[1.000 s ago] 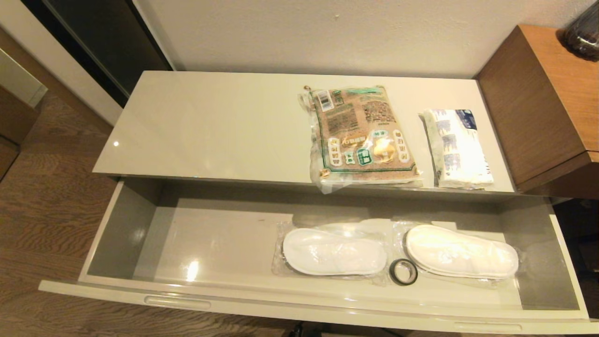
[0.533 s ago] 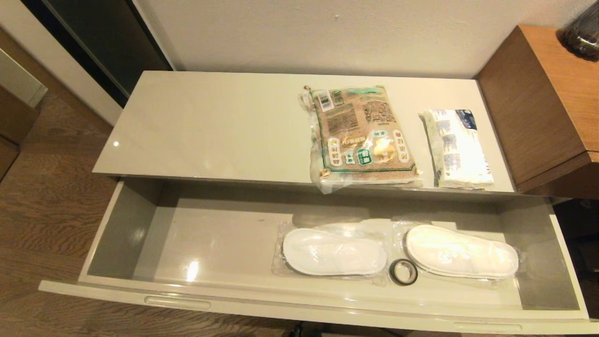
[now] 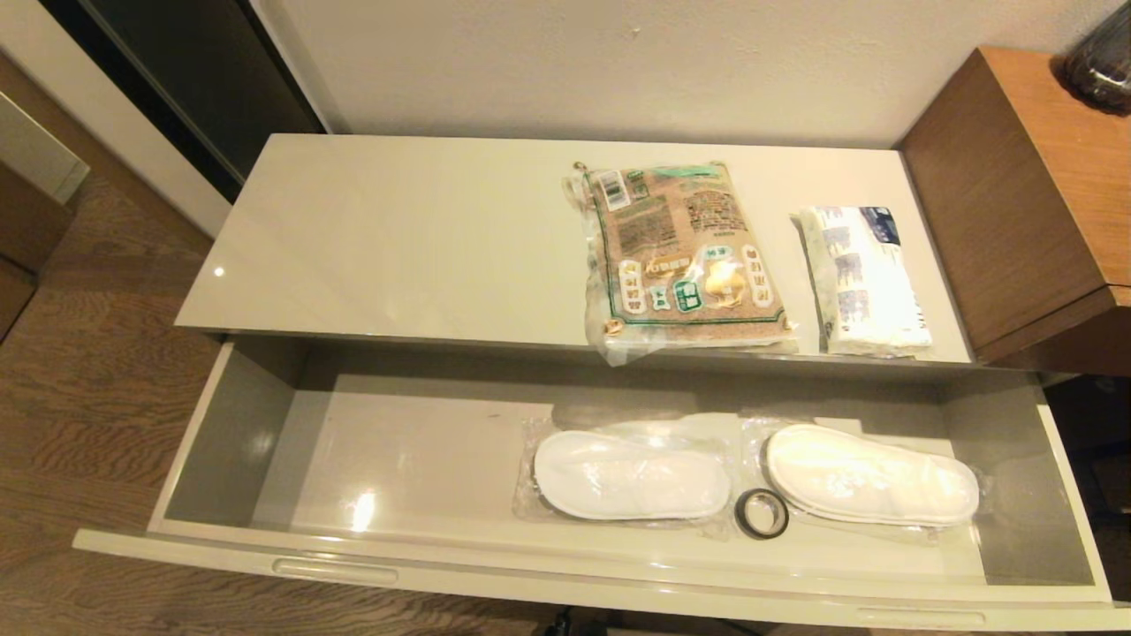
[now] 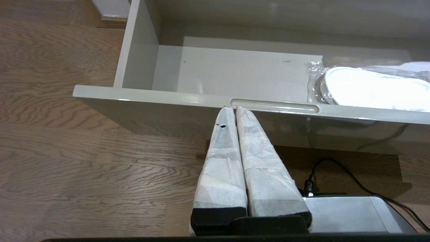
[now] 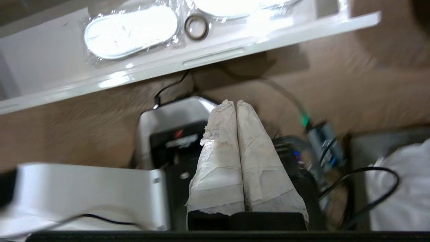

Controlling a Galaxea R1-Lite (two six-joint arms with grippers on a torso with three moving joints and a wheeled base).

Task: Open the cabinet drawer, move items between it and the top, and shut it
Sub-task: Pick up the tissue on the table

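The wide cream cabinet drawer stands pulled out below the top. Two clear-wrapped white slippers lie inside it towards the right. On the top lie the brown grain bag and the white-and-blue tissue pack. Neither arm shows in the head view. My left gripper is shut and empty, low in front of the drawer's left handle slot. My right gripper is shut and empty, over the robot's base, short of the drawer front.
A small black tape ring lies between the slippers. A taller brown wooden cabinet stands at the right end, with a dark object on it. Wood floor lies to the left. Cables and the base sit below the drawer front.
None in the head view: the drawer and the items lie as before, and no arm has come into that view.
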